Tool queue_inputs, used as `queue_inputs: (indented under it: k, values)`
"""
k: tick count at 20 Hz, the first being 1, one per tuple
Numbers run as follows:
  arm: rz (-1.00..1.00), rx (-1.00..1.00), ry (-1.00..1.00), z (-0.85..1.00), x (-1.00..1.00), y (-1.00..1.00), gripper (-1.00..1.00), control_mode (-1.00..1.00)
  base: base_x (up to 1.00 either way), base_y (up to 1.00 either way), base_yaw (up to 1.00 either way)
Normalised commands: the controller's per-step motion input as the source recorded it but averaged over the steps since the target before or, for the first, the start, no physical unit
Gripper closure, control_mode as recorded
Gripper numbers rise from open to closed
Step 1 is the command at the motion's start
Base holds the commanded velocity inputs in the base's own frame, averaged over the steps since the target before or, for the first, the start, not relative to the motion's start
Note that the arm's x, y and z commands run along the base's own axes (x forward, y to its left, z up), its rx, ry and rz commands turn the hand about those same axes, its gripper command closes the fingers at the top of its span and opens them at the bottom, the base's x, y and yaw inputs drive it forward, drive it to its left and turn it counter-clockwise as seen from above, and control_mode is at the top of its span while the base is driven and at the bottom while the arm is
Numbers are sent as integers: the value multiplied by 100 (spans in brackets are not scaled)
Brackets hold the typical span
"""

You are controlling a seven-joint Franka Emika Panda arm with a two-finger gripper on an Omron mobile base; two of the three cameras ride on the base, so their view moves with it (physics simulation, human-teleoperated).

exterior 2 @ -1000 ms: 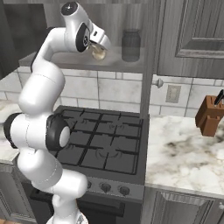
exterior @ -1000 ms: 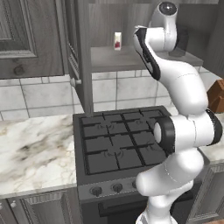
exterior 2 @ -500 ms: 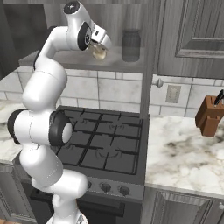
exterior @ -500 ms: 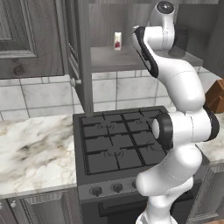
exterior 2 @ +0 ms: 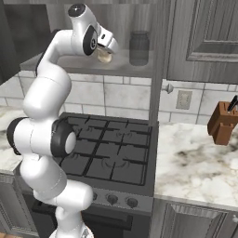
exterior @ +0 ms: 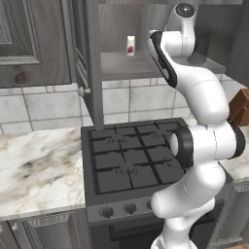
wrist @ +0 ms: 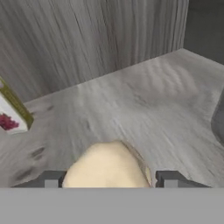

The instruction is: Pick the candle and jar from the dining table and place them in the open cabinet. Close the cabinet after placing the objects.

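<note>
My gripper (exterior 2: 106, 52) reaches into the open cabinet, just over its grey shelf (exterior 2: 69, 65). The beige candle (exterior 2: 105, 56) sits low between the fingers. In the hand view the candle (wrist: 109, 168) fills the space between the two tips of the gripper (wrist: 110, 179). A thin gap shows beside the right fingertip (wrist: 171, 178), so the jaws stand open around it. The grey glass jar (exterior 2: 139, 48) stands upright on the same shelf, to the right of the candle. Its dark edge (wrist: 218, 118) shows at the right of the hand view. The dining table is out of view.
A small white carton with a red mark (exterior: 130, 45) stands at the back left of the shelf (exterior: 126, 65). The cabinet's open door (exterior: 90, 58) hangs left of it. Below are the stove (exterior: 131, 160), marble counters (exterior 2: 195, 162) and a knife block (exterior 2: 222, 123).
The fingers have spread a little wider around the candle. The arm and hand have hardly shifted, and the jar and carton have not moved.
</note>
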Motion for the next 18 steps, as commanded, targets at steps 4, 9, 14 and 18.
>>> queue_inputs:
  k: [4, 9, 14, 18]
  values:
    - [0, 0, -12, 0, 0, 0, -100, -100, 0, 0, 0]
    - [0, 0, -4, 0, 0, 0, -100, -100, 0, 0, 0]
    - [0, 0, 0, 7, -20, 0, -100, -100, 0, 0, 0]
    - [0, -2, -7, 33, -57, 0, -100, -100, 0, 0, 0]
